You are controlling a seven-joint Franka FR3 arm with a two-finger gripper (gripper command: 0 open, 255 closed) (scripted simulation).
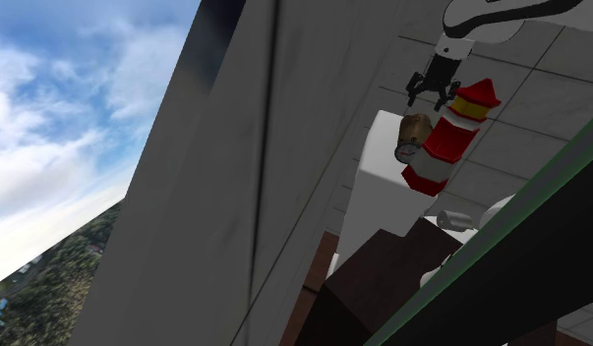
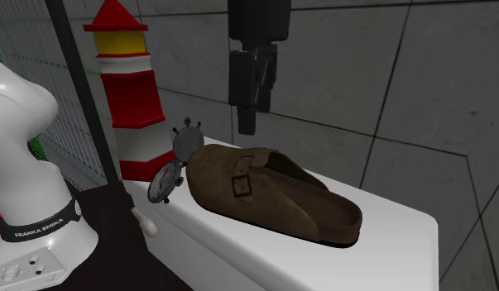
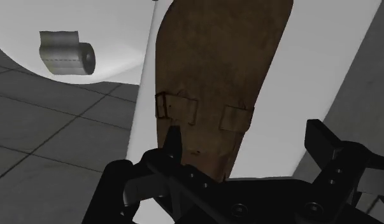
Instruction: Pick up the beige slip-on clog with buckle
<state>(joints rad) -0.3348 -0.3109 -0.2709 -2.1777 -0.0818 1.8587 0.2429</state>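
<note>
The brown slip-on clog (image 2: 272,197) lies on a white cabinet top (image 2: 388,252), its strap and buckle (image 2: 239,183) facing the second exterior view. My black gripper (image 2: 248,124) hangs a short way above the clog's buckle part without touching it. In the wrist view the clog (image 3: 216,70) stretches away below the gripper (image 3: 248,143), whose fingers (image 3: 174,141) stand apart, open and empty. From the shoulder view the gripper (image 1: 429,102) sits just above the clog (image 1: 414,128).
A red, white and yellow lighthouse figure (image 2: 127,99) stands beside the clog's closed end, with a small round clock (image 2: 175,164) leaning between them. A toilet paper roll (image 3: 66,52) lies lower down. A tiled wall rises right behind the cabinet.
</note>
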